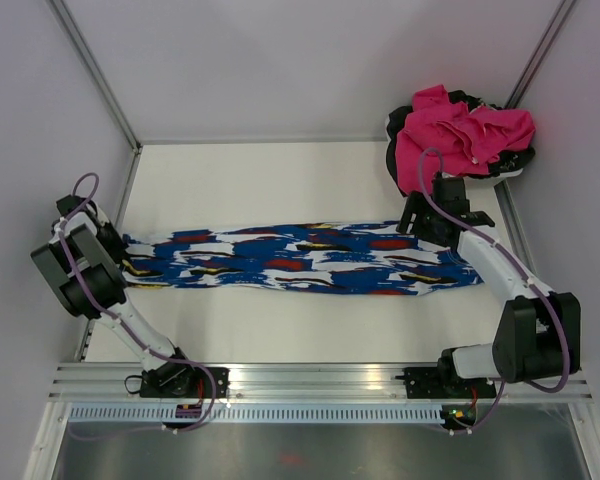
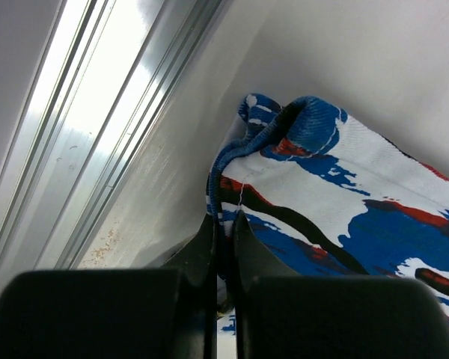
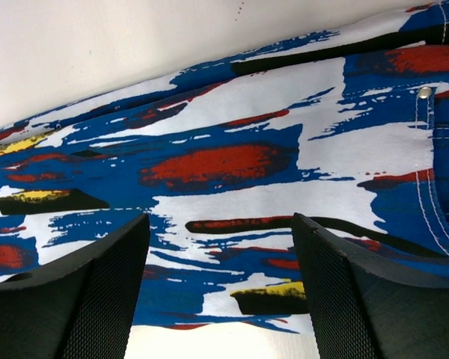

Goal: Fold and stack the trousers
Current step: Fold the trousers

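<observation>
Left gripper (image 2: 223, 228): clamped on leg end of trousers (image 1: 300, 258); arm bent low at tabletop (image 1: 280, 180).
Right gripper (image 3: 221, 239): spread wide, poised above waist end.
Trousers: laid flat, stretched between both grippers.

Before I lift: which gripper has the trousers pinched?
The left gripper, its fingers shut on one end of the trousers. The right gripper is open over the fabric, gripping nothing.

The right gripper (image 3: 218, 224), jaws spread wide, hangs over the trousers (image 3: 232, 164) lying flat on the white table (image 3: 97, 52).
</observation>
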Available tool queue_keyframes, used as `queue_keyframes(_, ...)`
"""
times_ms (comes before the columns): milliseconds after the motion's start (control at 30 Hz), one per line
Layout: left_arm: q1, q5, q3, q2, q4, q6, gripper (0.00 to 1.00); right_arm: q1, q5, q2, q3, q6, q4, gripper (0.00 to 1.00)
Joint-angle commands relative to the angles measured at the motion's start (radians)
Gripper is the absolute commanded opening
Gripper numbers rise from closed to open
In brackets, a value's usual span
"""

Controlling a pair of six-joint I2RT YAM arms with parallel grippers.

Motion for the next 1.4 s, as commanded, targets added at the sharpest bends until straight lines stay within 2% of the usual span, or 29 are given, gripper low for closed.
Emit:
queue_keyframes(0, -0.010, 0.001, 0.013, -0.067, -0.020, 0.028, 0.02, 0.005, 0.011, -0.064, -0.007, -0.021, -0.005, 0.83)
queue_keyframes(200, -0.027, 0.089, -0.034, -0.248, 0.019, 0.019, 0.02, 0.005, -0.050, -0.102, -0.019, -0.044, 0.008, 0.83)
queue_keyframes(300, -0.100, 0.061, -0.062, -0.377, 0.038, 0.017, 0.02, 0.005, -0.068, -0.110, -0.030, -0.047, 0.017, 0.83)
queue_keyframes(400, -0.204, -0.024, -0.031, -0.464, -0.001, 0.017, 0.02, 0.007, -0.078, -0.111, -0.038, -0.044, 0.026, 0.84)
queue_keyframes(433, -0.238, -0.089, 0.013, -0.477, -0.045, 0.017, 0.02, 0.005, -0.081, -0.111, -0.039, -0.039, 0.032, 0.84)
queue_keyframes(500, -0.319, -0.123, 0.082, -0.504, -0.090, -0.030, 0.02, 0.007, -0.082, -0.111, -0.044, -0.033, 0.032, 0.84)
queue_keyframes(633, -0.509, -0.251, 0.118, -0.563, -0.170, -0.112, 0.02, 0.005, -0.067, -0.125, -0.045, -0.024, 0.011, 0.86)
queue_keyframes(700, -0.652, -0.295, 0.124, -0.579, -0.204, -0.191, 0.02, 0.005, -0.035, -0.139, -0.039, -0.007, -0.021, 0.88)
queue_keyframes(733, -0.766, -0.322, 0.125, -0.578, -0.213, -0.216, 0.02, 0.005, -0.023, -0.153, -0.036, 0.000, -0.032, 0.90)
queue_keyframes(800, -0.882, -0.367, 0.125, -0.563, -0.230, -0.306, 0.02, 0.005, 0.041, -0.162, -0.027, 0.030, -0.079, 0.97)
queue_keyframes(833, -0.992, -0.381, 0.127, -0.529, -0.230, -0.332, 0.02, 0.004, 0.065, -0.171, -0.019, 0.034, -0.101, 0.98)
queue_keyframes(900, -1.097, -0.414, 0.141, -0.485, -0.224, -0.426, 0.02, 0.000, 0.138, -0.180, 0.001, 0.037, -0.153, 0.98)
queue_keyframes(933, -1.187, -0.439, 0.148, -0.431, -0.218, -0.452, 0.02, -0.012, 0.160, -0.194, 0.004, 0.053, -0.170, 0.98)
queue_keyframes(1033, -1.315, -0.437, 0.196, -0.333, -0.181, -0.540, 0.02, -0.053, 0.131, -0.231, -0.001, 0.050, -0.189, 0.98)
queue_keyframes(1167, -1.403, -0.418, 0.210, -0.264, -0.092, -0.632, 0.02, -0.099, 0.096, -0.277, -0.036, 0.059, -0.163, 0.98)
queue_keyframes(1367, -1.433, -0.353, 0.202, -0.156, 0.032, -0.710, 0.02, -0.107, 0.103, -0.318, -0.070, 0.037, -0.169, 0.98)
